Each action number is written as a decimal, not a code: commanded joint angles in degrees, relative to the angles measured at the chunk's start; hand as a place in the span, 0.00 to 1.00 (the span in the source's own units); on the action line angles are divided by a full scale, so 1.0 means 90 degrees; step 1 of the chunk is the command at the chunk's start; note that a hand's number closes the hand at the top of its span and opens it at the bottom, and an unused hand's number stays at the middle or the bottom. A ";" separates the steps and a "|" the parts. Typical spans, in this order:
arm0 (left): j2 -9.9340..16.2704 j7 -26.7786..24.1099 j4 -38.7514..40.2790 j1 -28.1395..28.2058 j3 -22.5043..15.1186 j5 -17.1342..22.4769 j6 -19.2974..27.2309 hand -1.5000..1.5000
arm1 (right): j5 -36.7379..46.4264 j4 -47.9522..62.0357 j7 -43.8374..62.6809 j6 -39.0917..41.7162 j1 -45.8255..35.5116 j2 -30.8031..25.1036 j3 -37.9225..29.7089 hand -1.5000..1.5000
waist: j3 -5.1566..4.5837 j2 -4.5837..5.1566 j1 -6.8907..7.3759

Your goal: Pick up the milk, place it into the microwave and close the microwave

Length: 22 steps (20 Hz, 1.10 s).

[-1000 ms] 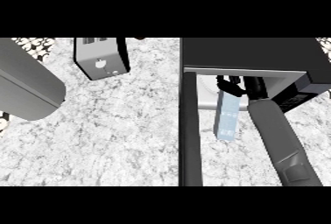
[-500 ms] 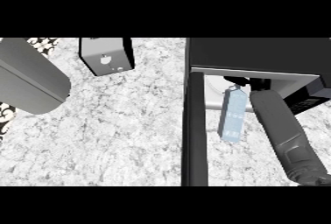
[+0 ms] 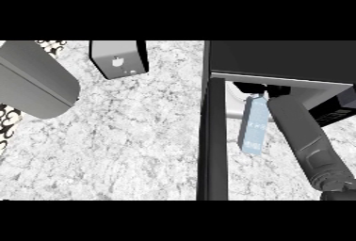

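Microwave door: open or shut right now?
Open. The microwave door swings out toward the viewer, and the right hand is by the milk at the opening.

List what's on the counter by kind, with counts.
Milk carton: 1
Microwave, door open: 1
Toaster: 1
Total: 3

Counter (image 3: 139, 141): grey-white marbled stone, filling the view from left across to right.
Toaster (image 3: 119, 57): sitting on it at the top, left of centre.
Microwave (image 3: 278, 59): black, on the right side, door (image 3: 213, 141) swung open.
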 commanded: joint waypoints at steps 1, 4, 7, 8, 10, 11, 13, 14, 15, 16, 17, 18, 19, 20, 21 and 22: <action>0.0027 0.0072 -0.0038 -0.0185 -0.0062 -0.0123 -0.0009 0.00 | -0.0045 0.0259 -0.0182 0.0206 -0.0146 0.0036 -0.0067 0.00 | 0.0003 -0.0019 -0.0024; -0.0131 0.0047 0.0127 -0.0260 -0.0297 -0.0412 0.0023 0.00 | -0.0251 0.0275 -0.0685 0.0361 0.0142 0.0174 -0.0248 0.00 | 0.0004 -0.0034 -0.0072; -0.0236 0.0231 -0.0167 -0.0286 -0.0575 -0.0465 0.0046 0.00 | -0.0412 0.0303 -0.0932 0.0977 0.0064 0.0144 -0.0357 0.00 | 0.0004 -0.0076 -0.0171; -0.0347 0.0140 -0.0133 -0.0177 -0.0670 -0.0665 0.0064 0.00 | -0.0440 0.0330 -0.1019 0.1124 0.0069 0.0070 -0.0386 0.00 | 0.0004 -0.0071 -0.0123; -0.0258 0.0049 -0.0113 -0.0095 -0.0539 -0.0562 -0.0096 0.00 | -0.0559 0.0374 -0.1057 0.1271 0.0057 0.0047 -0.0500 0.00 | -0.0001 -0.0094 -0.0148; -0.0269 0.0103 -0.0356 0.0172 -0.0741 -0.0575 -0.0249 0.00 | -0.0587 0.0359 -0.1023 0.1365 -0.0053 -0.0016 -0.0526 0.00 | 0.0000 -0.0103 -0.0126; -0.0372 0.0019 -0.0233 0.0137 -0.0755 -0.0734 -0.0216 0.00 | -0.0727 0.0311 -0.1295 0.1646 0.0119 0.0040 -0.0609 0.00 | -0.0009 -0.0164 -0.0272; -0.0285 0.0508 -0.0522 -0.0176 -0.0758 -0.0462 -0.0019 0.00 | -0.0749 0.0327 -0.1604 0.1627 0.0328 0.0066 -0.0641 0.00 | 0.0000 -0.0112 -0.0292; -0.0456 0.0307 -0.0391 -0.0157 -0.1040 -0.0894 -0.0033 0.00 | -0.0890 0.0320 -0.1686 0.1997 0.0315 -0.0124 -0.0769 0.00 | 0.0001 -0.0108 -0.0260; -0.0615 0.0287 -0.0382 -0.0028 -0.1263 -0.1080 -0.0038 0.00 | -0.0835 0.0358 -0.1549 0.2189 0.0296 -0.0056 -0.0666 0.00 | -0.0010 -0.0181 -0.0355; -0.0706 0.0484 -0.0784 0.0009 -0.1361 -0.1145 0.0148 0.00 | -0.0955 0.0281 -0.1657 0.2322 0.0347 -0.0079 -0.0755 0.00 | -0.0009 -0.0196 -0.0399; -0.0581 0.0557 -0.0662 -0.0029 -0.1268 -0.0973 0.0014 0.00 | -0.0968 0.0253 -0.1805 0.2340 0.0486 0.0038 -0.0733 0.00 | -0.0013 -0.0208 -0.0431; -0.0565 0.0346 -0.0649 0.0056 -0.1245 -0.1079 -0.0113 0.00 | -0.0988 0.0234 -0.1612 0.2546 0.0361 0.0012 -0.0707 0.00 | -0.0017 -0.0233 -0.0443; -0.0803 0.0194 -0.0349 -0.0095 -0.1594 -0.1612 -0.0011 0.00 | -0.1030 0.0199 -0.1733 0.2597 0.0509 0.0109 -0.0711 0.00 | -0.0020 -0.0247 -0.0484; -0.0794 0.0468 -0.0632 -0.0132 -0.1648 -0.1514 0.0074 0.00 | -0.1040 0.0171 -0.1974 0.2384 0.0757 0.0285 -0.0704 0.00 | -0.0018 -0.0238 -0.0494; -0.0996 0.0229 -0.0967 0.0453 -0.1970 -0.1854 0.0056 0.00 | -0.1092 0.0095 -0.2030 0.2678 0.0891 0.0187 -0.0702 0.00 | -0.0019 -0.0279 -0.0512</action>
